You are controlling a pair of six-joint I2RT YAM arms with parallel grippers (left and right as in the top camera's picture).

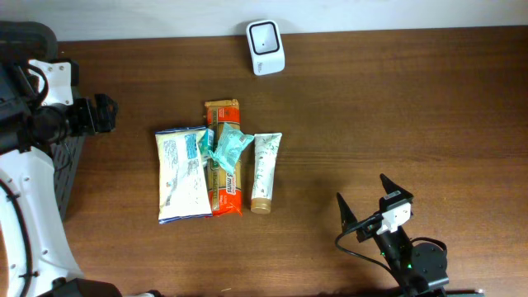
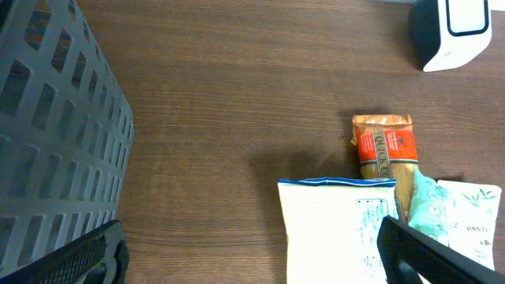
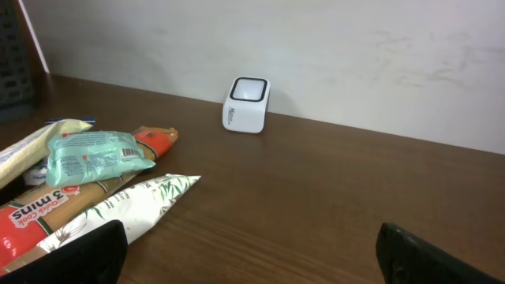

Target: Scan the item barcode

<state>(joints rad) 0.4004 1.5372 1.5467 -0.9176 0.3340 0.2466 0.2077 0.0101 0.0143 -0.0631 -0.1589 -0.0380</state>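
Note:
A white barcode scanner (image 1: 266,47) stands at the table's far edge, also seen in the left wrist view (image 2: 454,31) and the right wrist view (image 3: 248,104). The items lie side by side mid-table: a white and blue pouch (image 1: 182,174), an orange spaghetti pack (image 1: 223,177) with a teal packet (image 1: 227,147) on top, and a white tube (image 1: 266,172). My left gripper (image 1: 103,114) hovers open to the left of them, its view reaching the pouch (image 2: 335,229). My right gripper (image 1: 367,202) is open near the front right, away from the tube (image 3: 118,209). Neither holds anything.
A dark grey slatted basket (image 1: 70,165) sits at the table's left edge, close beside the left gripper and filling the left of its view (image 2: 55,134). A pale wall (image 3: 316,47) rises behind the scanner. Bare wood (image 1: 412,115) stretches right of the items.

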